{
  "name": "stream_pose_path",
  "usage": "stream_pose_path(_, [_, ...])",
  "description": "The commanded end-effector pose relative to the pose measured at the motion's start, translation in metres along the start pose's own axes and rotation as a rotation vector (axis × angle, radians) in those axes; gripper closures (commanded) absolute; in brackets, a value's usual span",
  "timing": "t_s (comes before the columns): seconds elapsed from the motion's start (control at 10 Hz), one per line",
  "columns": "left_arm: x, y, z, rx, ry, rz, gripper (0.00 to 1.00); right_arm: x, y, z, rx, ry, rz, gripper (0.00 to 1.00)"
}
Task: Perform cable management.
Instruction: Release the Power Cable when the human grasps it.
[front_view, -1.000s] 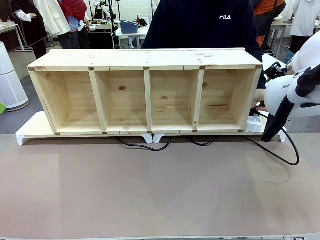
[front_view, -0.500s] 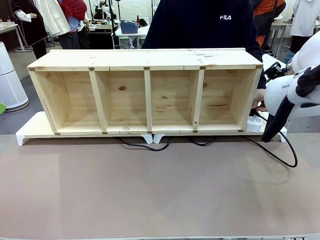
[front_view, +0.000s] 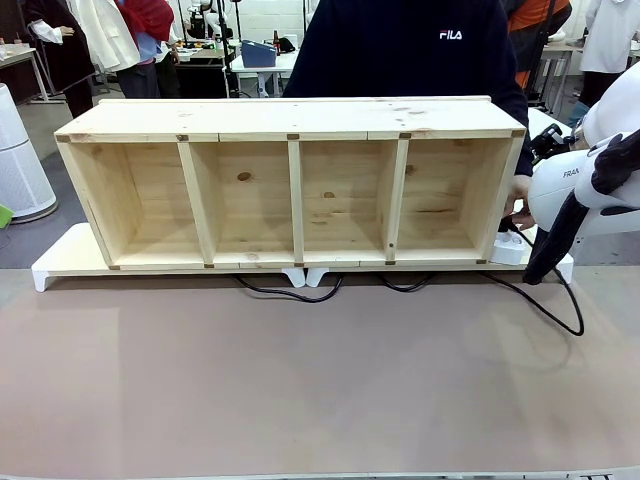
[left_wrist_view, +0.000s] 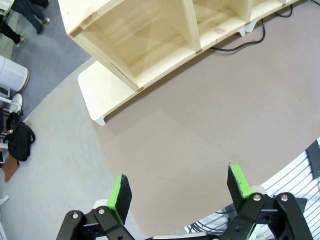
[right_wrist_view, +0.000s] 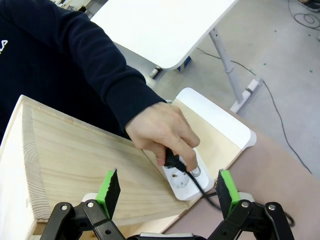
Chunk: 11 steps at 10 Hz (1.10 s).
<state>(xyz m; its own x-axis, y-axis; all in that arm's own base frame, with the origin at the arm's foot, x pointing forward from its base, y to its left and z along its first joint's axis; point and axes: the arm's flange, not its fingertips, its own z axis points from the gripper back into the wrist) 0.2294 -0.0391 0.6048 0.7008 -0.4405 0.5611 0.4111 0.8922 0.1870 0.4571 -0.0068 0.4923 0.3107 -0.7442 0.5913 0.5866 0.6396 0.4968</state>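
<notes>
The black cable (front_view: 548, 307) runs along the table under the front of the white riser (front_view: 58, 262) and loops at the right up to a white power strip (front_view: 510, 250). In the right wrist view a person's hand (right_wrist_view: 161, 131) grips the cable's black plug (right_wrist_view: 172, 161) on the power strip (right_wrist_view: 186, 181), and the cable (right_wrist_view: 201, 188) trails off toward me. My right gripper (right_wrist_view: 167, 194) hangs open above that spot, touching nothing. Off to the left, my left gripper (left_wrist_view: 180, 190) is open over bare table, far from the cable (left_wrist_view: 240, 46).
A long wooden shelf (front_view: 300, 190) with several open compartments lies on the riser across the far half of the table. The person stands right behind it. My right arm (front_view: 585, 185) hangs over the shelf's right end. The brown mat (front_view: 300, 380) in front is bare.
The cable's loop on the table at the right has drawn in toward the shelf. The person's hand has shifted slightly at the power strip. Both arms are still.
</notes>
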Motion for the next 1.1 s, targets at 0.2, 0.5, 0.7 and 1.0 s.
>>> stream_pose_path(0.2, [0.002,-0.0004,-0.0003,-0.003,-0.012,0.002,0.0,-0.0003,-0.0006,-0.0005,-0.008,0.005,0.002,0.0])
stream_pose_path(0.5, [0.002,-0.0004,-0.0003,-0.003,-0.012,0.002,0.0,-0.0003,-0.0006,-0.0005,-0.008,0.005,0.002,0.0])
stream_pose_path(0.7, [0.002,-0.0004,-0.0003,-0.003,-0.012,0.002,0.0,-0.0003,-0.0006,-0.0005,-0.008,0.005,0.002,0.0])
stream_pose_path(1.0, [0.002,-0.0004,-0.0003,-0.003,-0.012,0.002,0.0,-0.0003,-0.0006,-0.0005,-0.008,0.005,0.002,0.0])
